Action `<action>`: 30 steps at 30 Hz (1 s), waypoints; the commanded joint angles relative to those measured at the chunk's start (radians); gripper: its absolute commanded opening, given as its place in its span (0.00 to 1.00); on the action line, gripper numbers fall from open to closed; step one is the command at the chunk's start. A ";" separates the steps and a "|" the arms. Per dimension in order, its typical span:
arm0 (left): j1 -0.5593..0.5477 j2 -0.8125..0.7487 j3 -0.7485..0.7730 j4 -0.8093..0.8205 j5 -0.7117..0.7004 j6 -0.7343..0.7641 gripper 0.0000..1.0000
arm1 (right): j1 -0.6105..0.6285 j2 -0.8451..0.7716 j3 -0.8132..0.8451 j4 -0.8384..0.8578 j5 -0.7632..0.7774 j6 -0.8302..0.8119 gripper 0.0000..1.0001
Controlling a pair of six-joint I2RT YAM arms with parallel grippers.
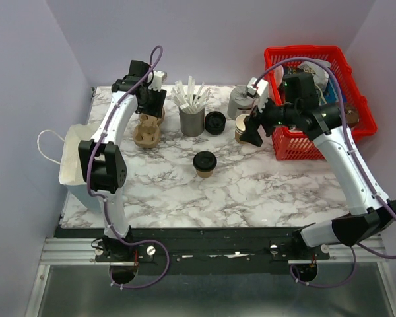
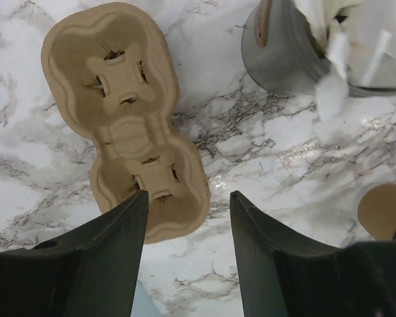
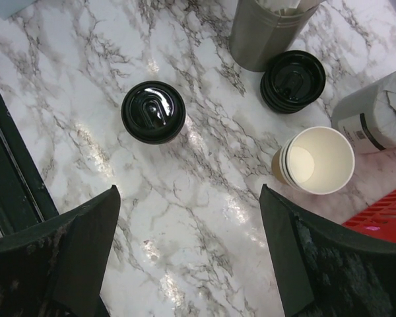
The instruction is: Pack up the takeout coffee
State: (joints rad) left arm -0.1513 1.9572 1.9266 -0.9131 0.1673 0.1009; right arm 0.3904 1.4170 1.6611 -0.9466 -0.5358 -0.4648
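The takeout coffee [image 1: 204,163], a tan paper cup with a black lid, stands at the middle of the marble table; it also shows in the right wrist view [image 3: 153,111]. My left gripper [image 1: 150,100] is open and empty above a brown pulp cup carrier [image 2: 125,112], which lies at the back left [image 1: 148,130]. My right gripper [image 1: 253,132] is open and empty, hovering over bare marble [image 3: 188,191] to the right of the coffee, beside a lidless cup stack [image 3: 315,160].
A white paper bag [image 1: 74,158] stands at the table's left edge. A grey cup of white sticks [image 1: 192,120], a stack of black lids [image 1: 215,122], a grey canister [image 1: 239,102] and a red basket [image 1: 317,99] are at the back.
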 commanded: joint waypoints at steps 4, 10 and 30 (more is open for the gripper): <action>0.019 0.160 0.152 0.031 -0.080 -0.032 0.58 | -0.001 -0.072 0.016 -0.095 0.094 -0.031 0.95; 0.035 0.218 0.203 0.028 -0.115 -0.015 0.57 | -0.002 -0.093 -0.020 -0.072 0.111 -0.041 0.95; 0.068 0.293 0.190 0.000 -0.080 0.008 0.51 | -0.002 -0.066 -0.032 -0.067 0.126 -0.067 0.95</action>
State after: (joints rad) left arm -0.0898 2.2200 2.1014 -0.8906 0.0952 0.0967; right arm 0.3904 1.3537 1.6478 -0.9955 -0.4309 -0.5182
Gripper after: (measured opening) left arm 0.512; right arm 0.951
